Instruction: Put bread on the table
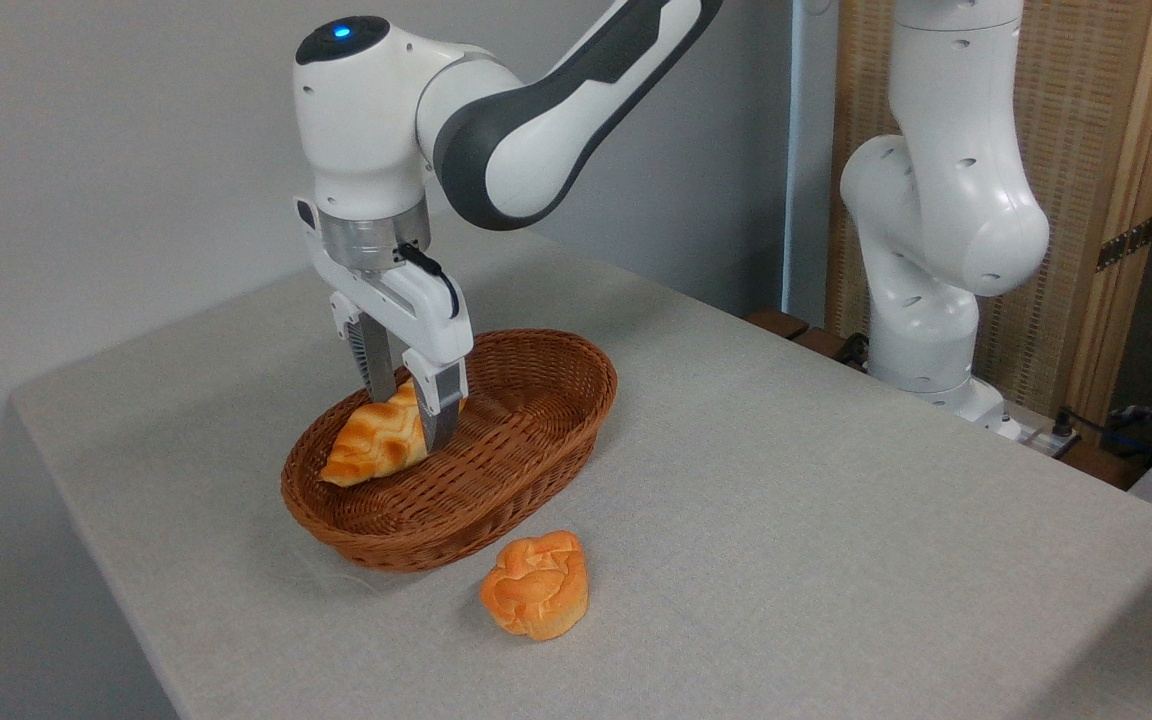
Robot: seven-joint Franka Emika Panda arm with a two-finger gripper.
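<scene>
Braided golden bread [373, 446] lies tilted inside basket [526, 440].

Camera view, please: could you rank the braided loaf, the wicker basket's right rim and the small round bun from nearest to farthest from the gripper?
1. Braided loaf: between the fingers of the gripper, inside the basket.
2. Wicker basket's right rim: to the gripper's right.
3. Small round bun: on the table, in front of the basket.

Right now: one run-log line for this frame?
phase: grasp | pincer: fingers astride the bread, closure unclear | bread: in basket, not lifted | bun: on table | placed: no
</scene>
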